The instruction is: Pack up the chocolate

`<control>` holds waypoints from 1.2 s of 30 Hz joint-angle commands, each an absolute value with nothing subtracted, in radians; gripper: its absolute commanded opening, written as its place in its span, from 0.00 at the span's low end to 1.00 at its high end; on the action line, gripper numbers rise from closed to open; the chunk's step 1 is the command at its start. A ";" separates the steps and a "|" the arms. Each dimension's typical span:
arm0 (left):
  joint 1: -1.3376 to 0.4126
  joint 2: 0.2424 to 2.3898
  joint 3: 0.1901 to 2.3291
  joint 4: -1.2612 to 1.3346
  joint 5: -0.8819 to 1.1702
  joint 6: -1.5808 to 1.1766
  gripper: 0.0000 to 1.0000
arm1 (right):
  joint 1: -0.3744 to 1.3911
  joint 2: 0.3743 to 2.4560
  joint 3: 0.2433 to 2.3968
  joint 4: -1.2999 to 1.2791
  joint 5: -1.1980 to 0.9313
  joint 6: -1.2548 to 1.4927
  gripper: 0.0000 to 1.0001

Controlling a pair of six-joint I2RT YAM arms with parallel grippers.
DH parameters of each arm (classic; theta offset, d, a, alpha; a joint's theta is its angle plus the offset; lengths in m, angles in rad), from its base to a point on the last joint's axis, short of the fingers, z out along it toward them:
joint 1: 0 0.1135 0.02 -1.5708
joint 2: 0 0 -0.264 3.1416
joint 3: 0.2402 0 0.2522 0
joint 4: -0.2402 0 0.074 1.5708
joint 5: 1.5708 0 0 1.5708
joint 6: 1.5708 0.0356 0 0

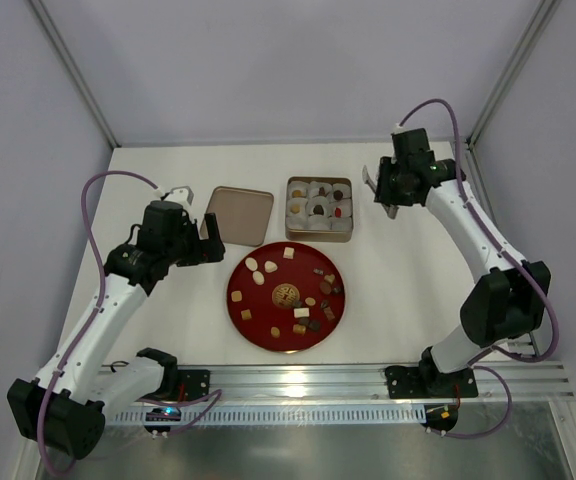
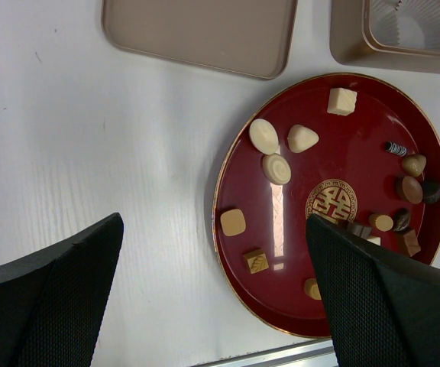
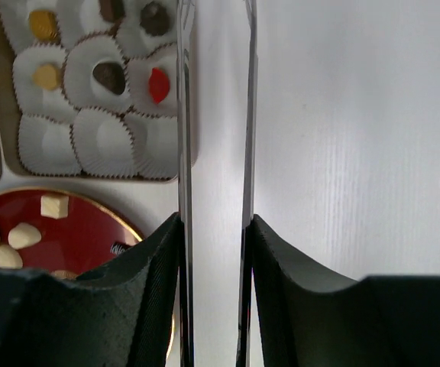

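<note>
The white desk (image 1: 168,170) carries a round red plate (image 2: 357,145) midway along its near edge, set a little in from it. Toward the far edge lies a flat tan lid (image 1: 239,214), and just to its right an open tin (image 2: 348,38) lined with white paper cups (image 3: 101,141). Most of the chocolate (image 2: 276,169) lies loose on the plate, cream pieces on its left half and darker ones on its right; a few pieces sit in cups in the tin. The left end effector (image 1: 211,238) hangs between the plate and the left edge, spread wide and empty. The right end effector (image 1: 386,192), near the far right corner, is narrow, clamped on metal tweezers (image 3: 183,115) whose two blades stand slightly apart.
</note>
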State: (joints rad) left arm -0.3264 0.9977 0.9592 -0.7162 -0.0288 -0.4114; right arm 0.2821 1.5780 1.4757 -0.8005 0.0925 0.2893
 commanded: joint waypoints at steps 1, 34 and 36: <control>-0.328 0.988 0.966 -0.709 -0.026 -0.410 1.00 | 0.187 1.558 1.513 -0.741 0.068 0.272 0.43; -0.328 0.980 0.962 -0.706 -0.011 -0.410 1.00 | 0.040 1.977 1.433 -0.646 0.072 0.235 0.64; -0.328 0.980 0.962 -0.706 -0.012 -0.410 1.00 | 0.040 1.983 1.431 -0.647 0.068 0.232 0.65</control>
State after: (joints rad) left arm -0.3264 0.9821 0.9592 -0.7158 -0.0242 -0.4114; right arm 0.0437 1.9900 1.4265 -0.6376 0.0811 0.2390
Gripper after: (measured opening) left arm 0.996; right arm 0.645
